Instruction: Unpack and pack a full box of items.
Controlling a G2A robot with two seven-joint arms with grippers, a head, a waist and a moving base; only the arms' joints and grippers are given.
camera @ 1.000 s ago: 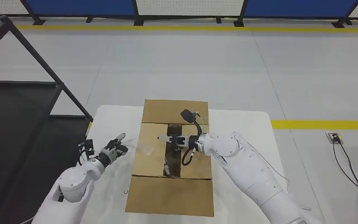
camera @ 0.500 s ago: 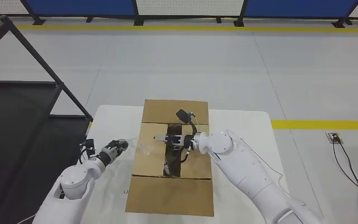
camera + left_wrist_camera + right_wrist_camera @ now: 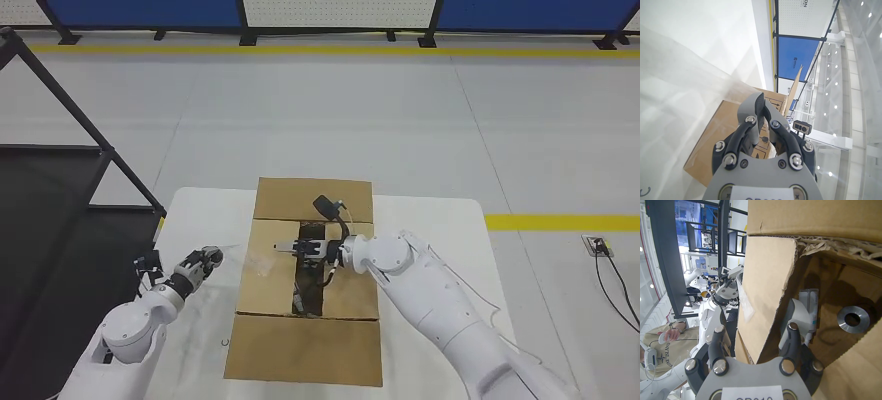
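Observation:
An open cardboard box (image 3: 300, 350) stands in the middle of the white table (image 3: 440, 230). My right gripper (image 3: 300, 246) is open over the box, its fingers astride the inner side flap (image 3: 764, 285), one outside and one inside. Deep in the box lie a metal ring (image 3: 853, 319) and a white tube (image 3: 811, 306). Left of the box, my left gripper (image 3: 208, 257) is shut on a clear plastic bag (image 3: 257, 263). The bag (image 3: 677, 94) spreads in front of the left gripper (image 3: 762, 108), with the box (image 3: 719, 123) behind it. From the right wrist, the bag (image 3: 745, 304) lies over the box's left top flap.
The box's front and rear flaps (image 3: 312, 198) lie folded outward. Torn paper padding (image 3: 838, 247) lines the inner top edge. A black metal frame (image 3: 95, 150) stands off the table's left side. Bare table lies to the right of the box.
My right gripper has shifted left over the inner flap. My left gripper has closed on the bag.

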